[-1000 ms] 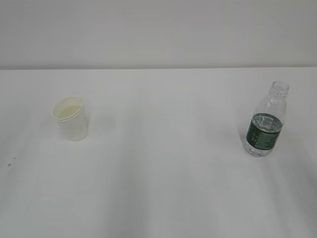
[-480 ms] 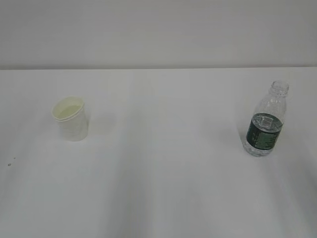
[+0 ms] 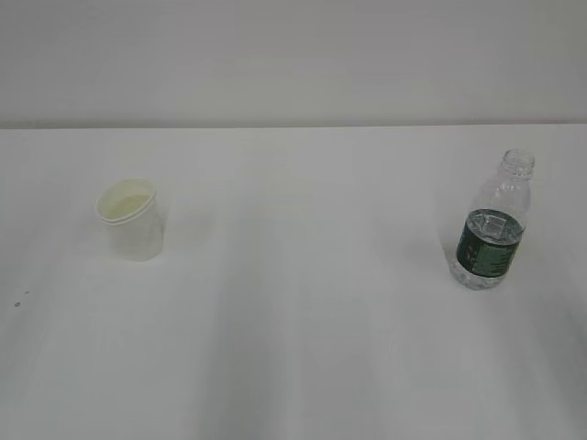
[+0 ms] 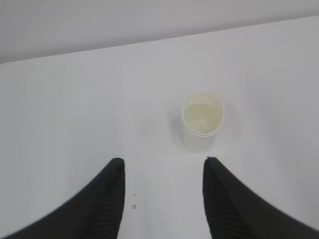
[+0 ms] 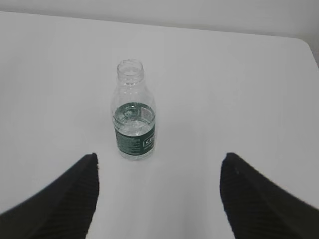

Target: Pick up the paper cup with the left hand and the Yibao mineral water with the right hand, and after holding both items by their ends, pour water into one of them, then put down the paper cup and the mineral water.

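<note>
The left gripper [image 4: 162, 172] is half open and empty, the cup [image 4: 202, 121] just ahead; the right gripper [image 5: 159, 167] is wide open and empty, the bottle [image 5: 133, 112] ahead.

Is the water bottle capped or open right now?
Open. The water bottle stands upright on the table with a bare neck, no cap, in right wrist and exterior views.

1. The cup [image 3: 134, 221] is white outside; its inside is cream-yellow.
2. The bottle [image 3: 492, 225] is clear plastic with ribs, and a dark green label band with pale print goes around its middle.
3. The table [image 3: 303, 321] is plain white; two tiny dark specks sit at 7 o'clock from the cup.
4. The wall [image 3: 293, 55] is pale grey.
5. The left fingers [image 4: 102, 204] and right fingers [image 5: 75, 199] are black, with fine ridges.
</note>
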Robot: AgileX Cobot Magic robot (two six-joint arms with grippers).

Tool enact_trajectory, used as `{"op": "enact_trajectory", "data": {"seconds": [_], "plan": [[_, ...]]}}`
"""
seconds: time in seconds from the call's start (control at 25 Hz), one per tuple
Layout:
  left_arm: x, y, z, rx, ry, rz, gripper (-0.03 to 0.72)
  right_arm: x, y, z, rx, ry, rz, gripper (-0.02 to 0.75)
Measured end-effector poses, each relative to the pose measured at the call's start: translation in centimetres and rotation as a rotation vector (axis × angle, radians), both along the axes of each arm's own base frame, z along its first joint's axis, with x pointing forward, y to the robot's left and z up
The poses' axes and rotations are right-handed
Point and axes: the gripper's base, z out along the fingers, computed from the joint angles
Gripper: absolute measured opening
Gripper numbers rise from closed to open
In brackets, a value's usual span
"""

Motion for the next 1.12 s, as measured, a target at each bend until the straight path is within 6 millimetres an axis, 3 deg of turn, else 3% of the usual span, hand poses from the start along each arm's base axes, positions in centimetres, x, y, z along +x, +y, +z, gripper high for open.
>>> {"op": "enact_trajectory", "data": {"seconds": [0.84,1.12], "plan": [[-2.1,0.2,0.3,-0.008,0.041,-0.006,0.353,-0.9,0.1,-0.7,0.024,0.145,-0.005,0.572],[-2.5,0.2,0.1,-0.003,0.080,-0.009,0.351,-1.9,0.0,-0.2,0.027,0.107,-0.003,0.571]]}}
